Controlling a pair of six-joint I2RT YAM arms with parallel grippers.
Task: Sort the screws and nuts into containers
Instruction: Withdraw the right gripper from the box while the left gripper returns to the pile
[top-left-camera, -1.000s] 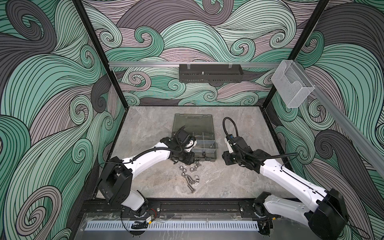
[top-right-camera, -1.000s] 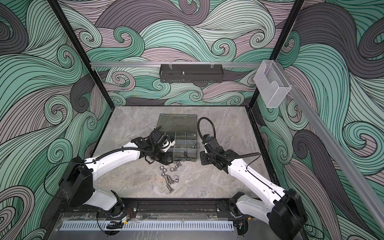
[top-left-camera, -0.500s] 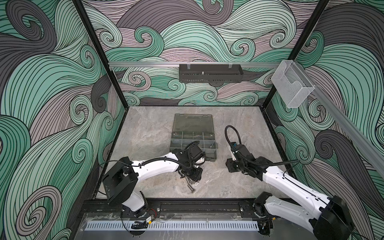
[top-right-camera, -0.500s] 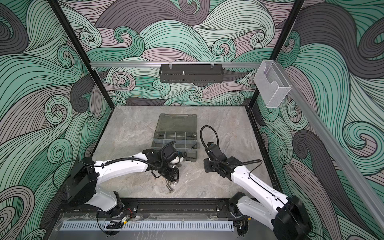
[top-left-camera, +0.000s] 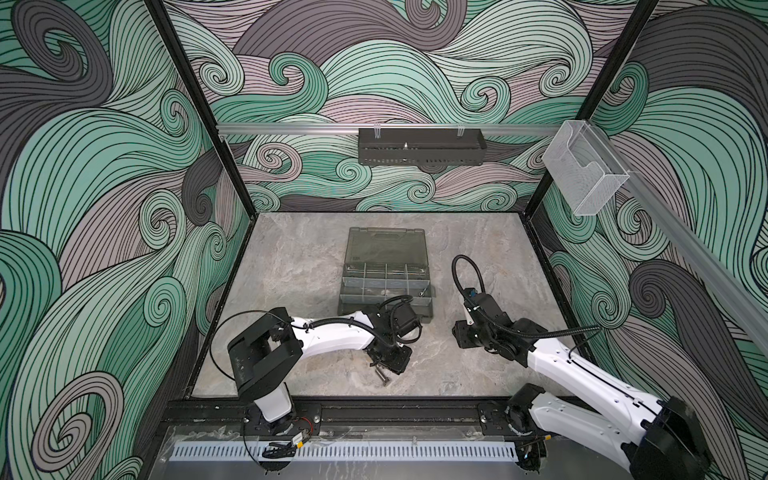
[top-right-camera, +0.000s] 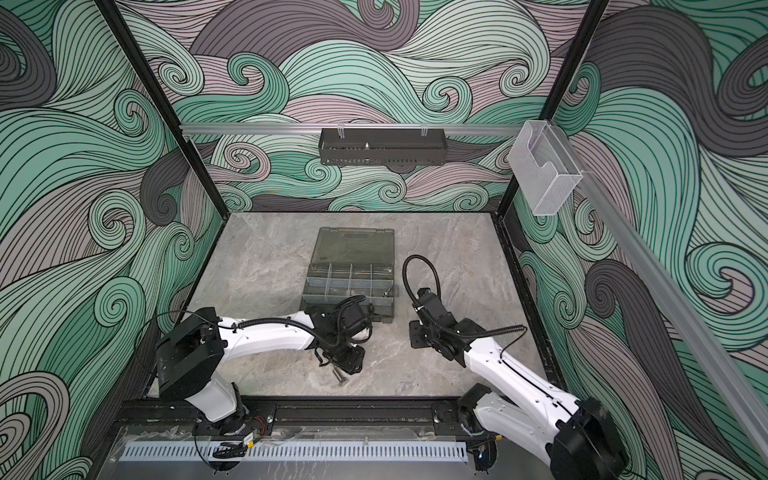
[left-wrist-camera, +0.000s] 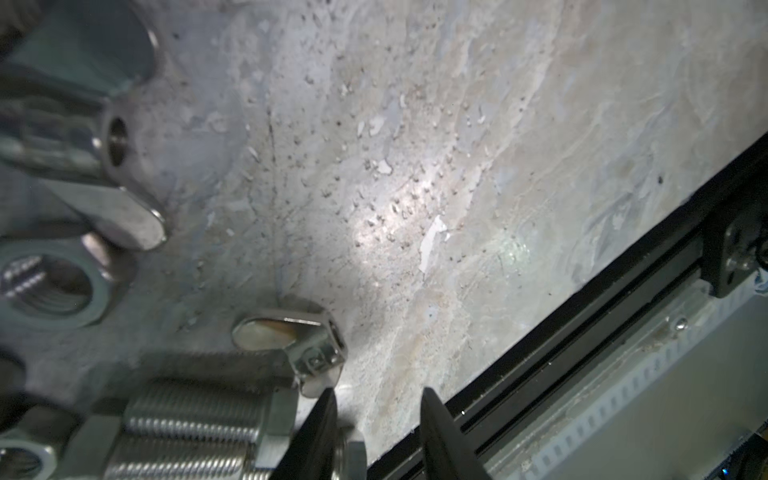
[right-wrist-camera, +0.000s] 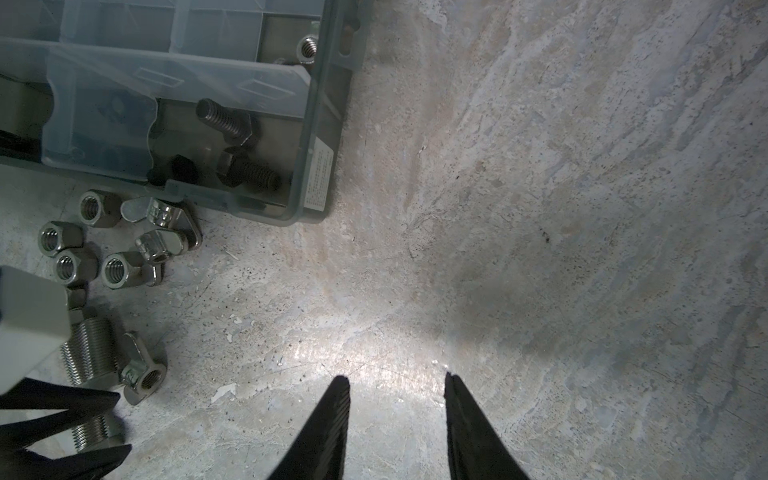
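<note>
Left gripper (left-wrist-camera: 378, 401), jaws narrowly parted, straddles a silver screw's (left-wrist-camera: 178, 461) head; right gripper (right-wrist-camera: 395, 386), likewise parted, holds nothing above the table (right-wrist-camera: 540, 208).

Blurred nut (left-wrist-camera: 50, 286), partly beyond view's edge

Looking for anything legible, and there's very little. A small white sticker (right-wrist-camera: 318, 178) sits on the outer wall of the smoky-grey translucent plastic organiser case (right-wrist-camera: 332, 104). It carries rows of fine print, far too tiny to read. On the tabletop (right-wrist-camera: 498, 208), a shiny silver metal wing nut (right-wrist-camera: 141, 374) bears a stamped mark on its hub. The left wrist view shows such a stamp up close (left-wrist-camera: 316, 361), but it's blurred and not legible. No brand, number or sign reads clearly anywhere.
</note>
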